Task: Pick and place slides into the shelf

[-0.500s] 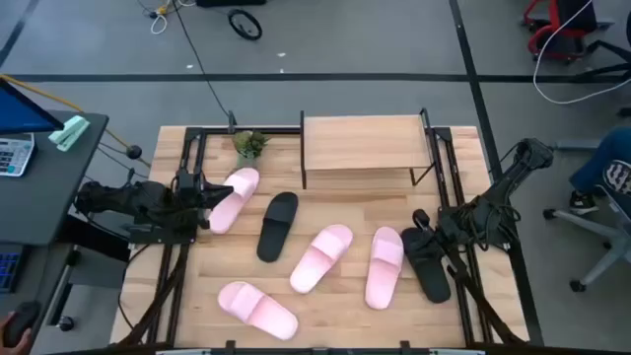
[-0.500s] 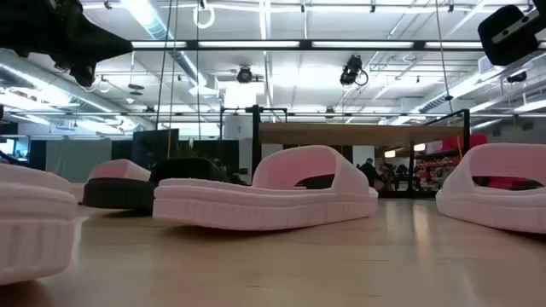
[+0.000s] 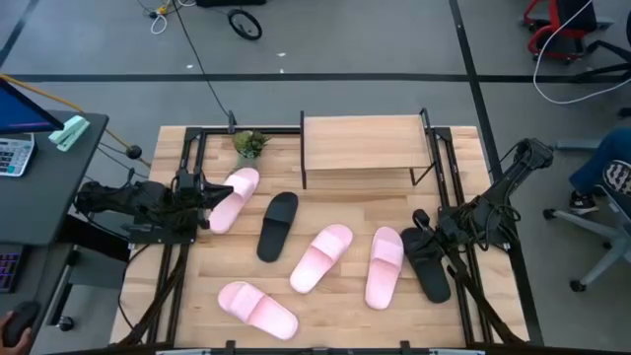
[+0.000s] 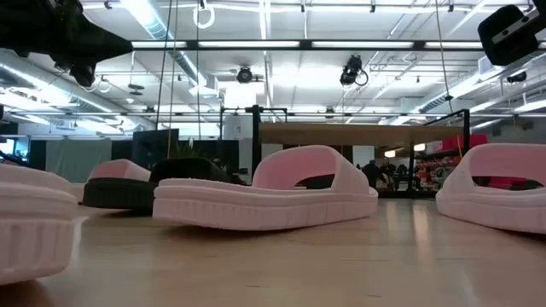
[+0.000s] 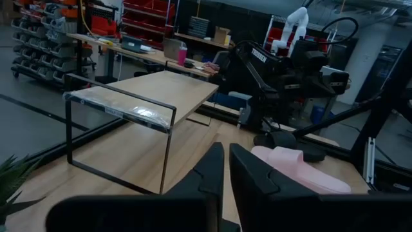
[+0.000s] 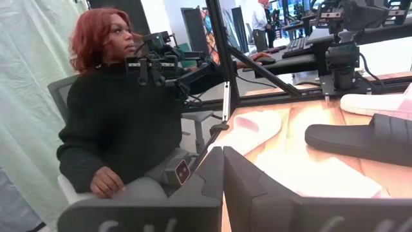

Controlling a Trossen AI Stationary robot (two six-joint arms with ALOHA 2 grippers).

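Six slides lie soles down on the tabletop: a pink one (image 3: 234, 197) at the left, a black one (image 3: 278, 225), two pink ones (image 3: 321, 257) (image 3: 385, 266) in the middle, a black one (image 3: 426, 261) at the right, and a pink one (image 3: 257, 309) near the front edge. The shelf (image 3: 363, 146) stands on its black frame at the far middle. My left gripper (image 3: 205, 193) (image 5: 226, 154) is shut, raised beside the left pink slide. My right gripper (image 3: 419, 219) (image 6: 223, 154) is shut, above the far end of the right black slide.
A small potted plant (image 3: 250, 144) stands at the far left, beside the shelf. A black metal frame (image 3: 187, 148) runs along the table's sides. A seated person (image 6: 122, 109) shows beyond the table in the right wrist view. Bare wood lies between the slides and the shelf.
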